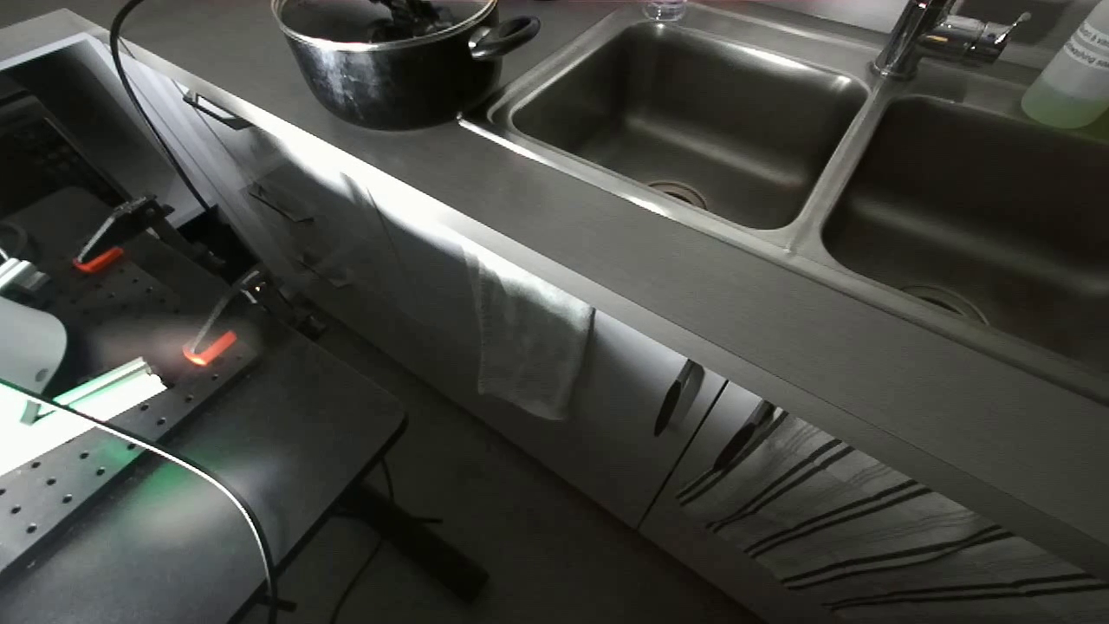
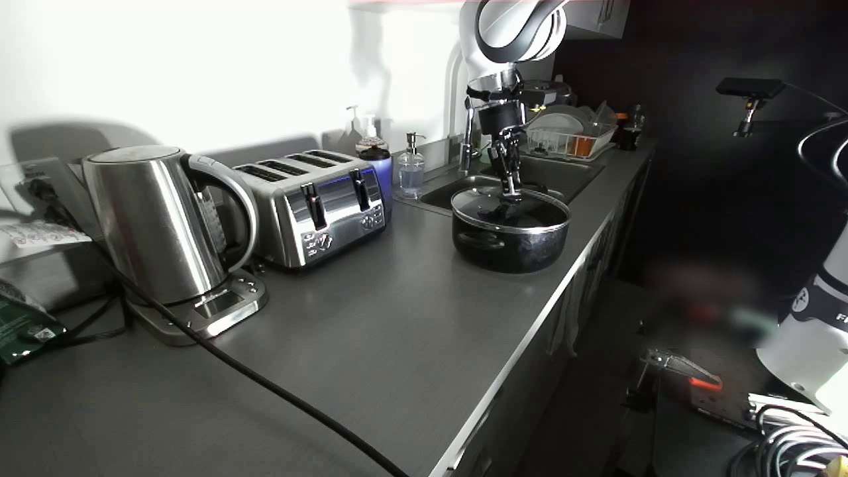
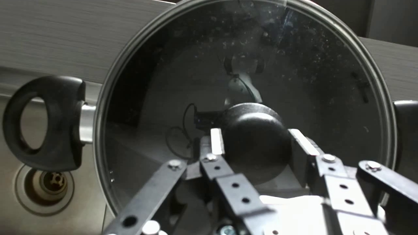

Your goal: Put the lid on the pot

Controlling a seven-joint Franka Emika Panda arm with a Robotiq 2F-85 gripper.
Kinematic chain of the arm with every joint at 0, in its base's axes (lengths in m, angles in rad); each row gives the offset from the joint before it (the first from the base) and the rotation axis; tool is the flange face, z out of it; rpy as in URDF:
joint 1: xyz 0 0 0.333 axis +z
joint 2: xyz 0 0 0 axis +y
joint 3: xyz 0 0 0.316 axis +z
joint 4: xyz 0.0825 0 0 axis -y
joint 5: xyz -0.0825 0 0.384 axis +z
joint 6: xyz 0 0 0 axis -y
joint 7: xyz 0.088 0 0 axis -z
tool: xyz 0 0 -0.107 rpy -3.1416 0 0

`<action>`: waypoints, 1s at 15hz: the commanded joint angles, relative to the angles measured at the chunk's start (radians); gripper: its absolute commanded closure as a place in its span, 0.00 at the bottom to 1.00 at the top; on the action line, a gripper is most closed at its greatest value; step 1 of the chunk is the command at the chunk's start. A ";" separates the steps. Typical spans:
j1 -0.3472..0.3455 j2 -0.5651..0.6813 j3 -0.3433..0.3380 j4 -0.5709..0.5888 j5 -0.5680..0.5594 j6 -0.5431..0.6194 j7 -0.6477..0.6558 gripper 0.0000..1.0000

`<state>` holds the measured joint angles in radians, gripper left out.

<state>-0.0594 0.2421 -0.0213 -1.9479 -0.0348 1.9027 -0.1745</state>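
Note:
The dark pot (image 2: 523,252) stands on the counter beside the sink; it also shows in an exterior view (image 1: 390,82). A glass lid (image 2: 540,209) with a bright metal rim lies across its top, level, with no gap visible. In the wrist view the lid (image 3: 313,85) appears centred on the pot, whose black handles show at both sides. My gripper (image 3: 255,140) has one finger on each side of the lid's round black knob (image 3: 256,130), both touching its edges, and appears shut on it. In an exterior view, my gripper (image 2: 510,192) points down and hides the knob.
A double sink (image 1: 676,130) with a faucet (image 1: 910,43) adjoins the pot. A toaster (image 2: 318,205), kettle (image 2: 152,225) and soap bottle (image 2: 411,169) stand along the wall. A dish rack (image 2: 570,142) stands beyond. A black cable (image 2: 278,391) crosses the counter. The counter's front edge (image 2: 517,358) is near the pot.

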 commanded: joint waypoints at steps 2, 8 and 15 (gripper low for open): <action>0.001 0.017 -0.005 0.045 0.003 -0.051 0.023 0.75; 0.003 0.017 -0.004 0.046 0.001 -0.052 0.028 0.74; 0.016 -0.049 0.006 -0.006 -0.008 -0.014 0.023 0.00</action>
<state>-0.0551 0.2381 -0.0196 -1.9321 -0.0355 1.8889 -0.1616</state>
